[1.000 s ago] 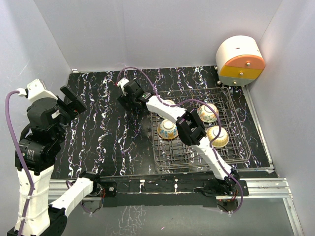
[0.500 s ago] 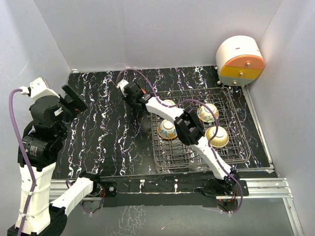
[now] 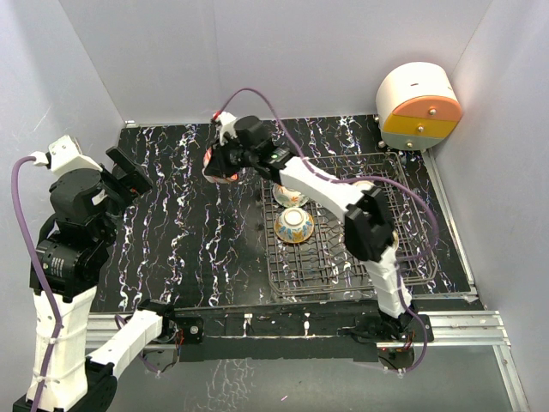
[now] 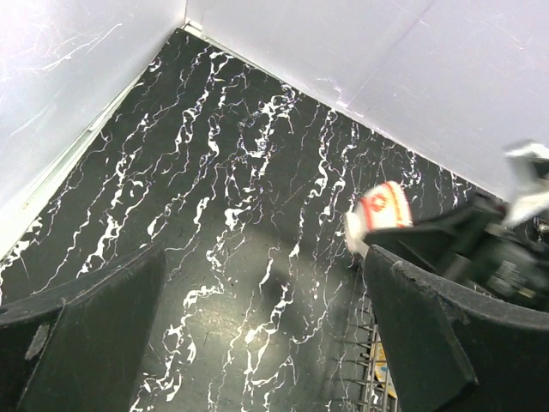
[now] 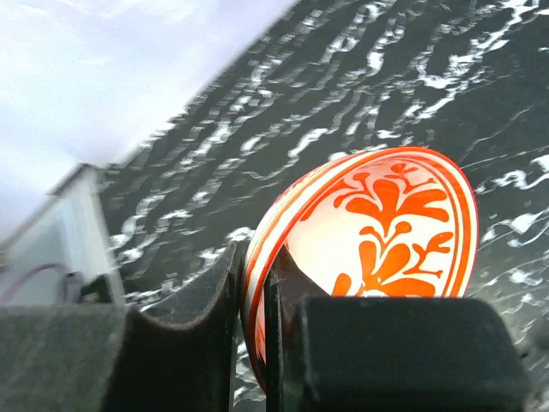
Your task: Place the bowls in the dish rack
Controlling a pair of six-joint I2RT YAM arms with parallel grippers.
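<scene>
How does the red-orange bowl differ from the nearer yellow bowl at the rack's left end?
The red-orange bowl is pinched by its rim in the right tool, tilted on edge, outside the dish rack; the yellow bowl sits free inside it, opening down. Both are small, round, floral-painted.

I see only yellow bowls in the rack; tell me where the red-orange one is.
In the top view the red-orange bowl is clamped by its rim in the right gripper, just left of the dish rack's far-left corner.
</scene>
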